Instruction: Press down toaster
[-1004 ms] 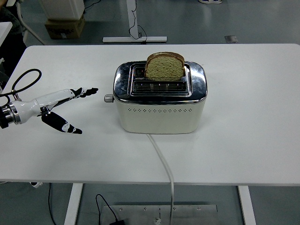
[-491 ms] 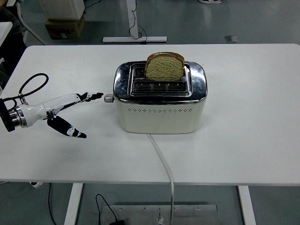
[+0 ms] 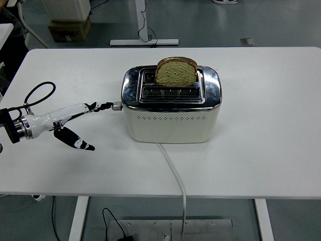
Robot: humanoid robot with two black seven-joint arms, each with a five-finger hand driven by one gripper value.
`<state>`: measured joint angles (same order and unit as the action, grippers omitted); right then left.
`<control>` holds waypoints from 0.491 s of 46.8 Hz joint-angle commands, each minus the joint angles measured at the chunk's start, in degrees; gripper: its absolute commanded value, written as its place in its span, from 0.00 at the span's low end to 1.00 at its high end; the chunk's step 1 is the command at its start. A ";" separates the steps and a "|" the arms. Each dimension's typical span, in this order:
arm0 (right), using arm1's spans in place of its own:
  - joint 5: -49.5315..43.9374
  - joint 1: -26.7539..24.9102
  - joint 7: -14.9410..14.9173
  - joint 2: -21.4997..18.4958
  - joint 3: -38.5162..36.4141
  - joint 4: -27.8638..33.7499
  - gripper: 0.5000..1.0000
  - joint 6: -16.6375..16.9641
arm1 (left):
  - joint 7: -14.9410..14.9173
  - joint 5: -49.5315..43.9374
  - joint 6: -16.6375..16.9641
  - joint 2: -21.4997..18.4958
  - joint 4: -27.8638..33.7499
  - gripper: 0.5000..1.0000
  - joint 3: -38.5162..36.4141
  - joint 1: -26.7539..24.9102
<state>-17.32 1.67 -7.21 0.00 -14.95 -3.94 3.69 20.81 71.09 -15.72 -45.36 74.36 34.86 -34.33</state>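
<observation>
I see a cream toaster (image 3: 170, 113) with a shiny chrome top standing mid-table (image 3: 271, 150), a slice of bread (image 3: 176, 71) sticking up out of its far slot and its white cord (image 3: 174, 173) running off the near edge. My left hand (image 3: 75, 120) reaches in from the left, fingers (image 3: 103, 106) stretched out with the tips just at the small lever (image 3: 116, 105) on the toaster's left end, thumb hanging apart below.

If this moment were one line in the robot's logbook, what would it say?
left hand: open, fingertips at toaster lever | bread slice: raised in far slot | toaster: lever not pressed | right hand: out of view
</observation>
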 commanded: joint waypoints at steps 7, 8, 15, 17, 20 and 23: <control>0.00 -0.01 0.00 0.00 0.00 -0.01 1.00 0.00 | -0.16 -0.08 0.07 0.98 -0.10 1.00 -0.06 -0.12; 0.00 -0.01 0.00 0.00 0.00 -0.01 1.00 0.00 | -0.16 -0.08 0.07 1.06 -0.10 1.00 -0.06 -0.21; 0.00 -0.01 0.00 0.00 0.00 -0.01 1.00 0.00 | -0.16 -0.08 0.07 1.15 -0.27 1.00 -0.06 -0.21; 0.00 -0.01 0.00 0.00 0.00 -0.01 1.00 0.00 | -0.16 -0.08 0.07 1.24 -0.27 1.00 -0.06 -0.12; 0.00 -0.01 0.00 0.00 0.00 0.07 1.00 0.00 | -0.16 -0.08 0.07 1.59 -0.27 1.00 -0.06 -0.03; 0.00 -0.01 0.00 0.00 0.00 0.07 1.00 0.00 | -0.16 -0.08 -0.01 1.68 -0.27 1.00 -0.23 0.06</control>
<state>-17.32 1.67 -7.21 0.00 -14.94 -3.92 3.69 20.65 71.01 -15.63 -43.80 74.07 34.77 -34.40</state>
